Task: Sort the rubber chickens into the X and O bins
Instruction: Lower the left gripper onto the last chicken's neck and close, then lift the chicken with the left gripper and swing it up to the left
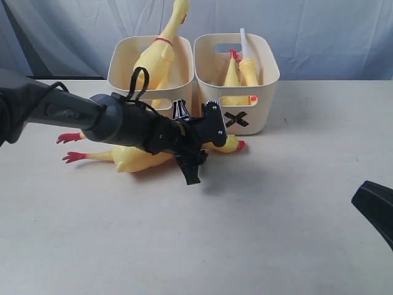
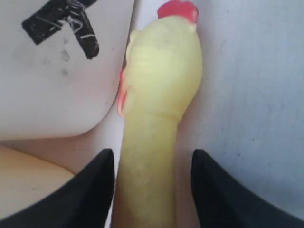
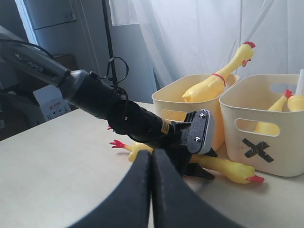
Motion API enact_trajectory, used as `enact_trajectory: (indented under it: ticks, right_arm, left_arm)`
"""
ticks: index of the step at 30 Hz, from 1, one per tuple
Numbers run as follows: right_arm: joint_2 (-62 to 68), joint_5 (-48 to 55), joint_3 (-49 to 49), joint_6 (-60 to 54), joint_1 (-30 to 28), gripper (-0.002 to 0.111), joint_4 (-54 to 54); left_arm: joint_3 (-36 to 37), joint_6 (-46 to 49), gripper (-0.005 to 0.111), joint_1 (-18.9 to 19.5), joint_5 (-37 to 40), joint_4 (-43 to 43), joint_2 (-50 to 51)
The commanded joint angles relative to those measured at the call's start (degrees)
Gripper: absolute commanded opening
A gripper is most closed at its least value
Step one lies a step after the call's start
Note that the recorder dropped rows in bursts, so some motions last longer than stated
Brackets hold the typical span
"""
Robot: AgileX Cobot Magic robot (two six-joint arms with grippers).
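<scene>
One fat rubber chicken (image 1: pixel 138 160) lies on the table in front of the bins, its head (image 2: pixel 161 71) by the X bin (image 1: pixel 258 117). My left gripper (image 1: pixel 193 158) is open, its fingers (image 2: pixel 90 190) standing on either side of the chicken's neck with a gap on one side. Two slim chickens (image 1: pixel 231 74) stand in the X bin. Another fat chicken (image 1: pixel 156 58) leans out of the bin on the left (image 1: pixel 120 67), whose mark my arm hides. My right gripper (image 3: pixel 152 159) is shut and empty, low at the right (image 1: pixel 374 212).
A white stick (image 1: pixel 244 40) pokes up from the X bin (image 3: pixel 285 123). Pale curtains hang behind the table's back edge. The lying chicken's red feet (image 1: pixel 70 147) point left. Bare tabletop (image 1: pixel 276 233) spreads across the front and right.
</scene>
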Motion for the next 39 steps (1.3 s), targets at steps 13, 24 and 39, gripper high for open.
enact_trajectory:
  ticks: [13, 24, 39]
  right_arm:
    - [-0.35, -0.24, 0.03, -0.17, -0.23, -0.001, -0.01]
    - [-0.35, -0.13, 0.03, -0.17, -0.23, -0.001, -0.01]
    - [-0.35, -0.13, 0.03, -0.17, -0.23, -0.001, -0.01]
  left_arm:
    - [-0.1, -0.54, 0.001, 0.04, 5.51, 0.22, 0.29]
    - [-0.1, -3.77, 0.0, -1.67, 16.72, 0.34, -1.67]
    - [2.71, -14.23, 0.0, -3.52, 26.45, 0.42, -13.24]
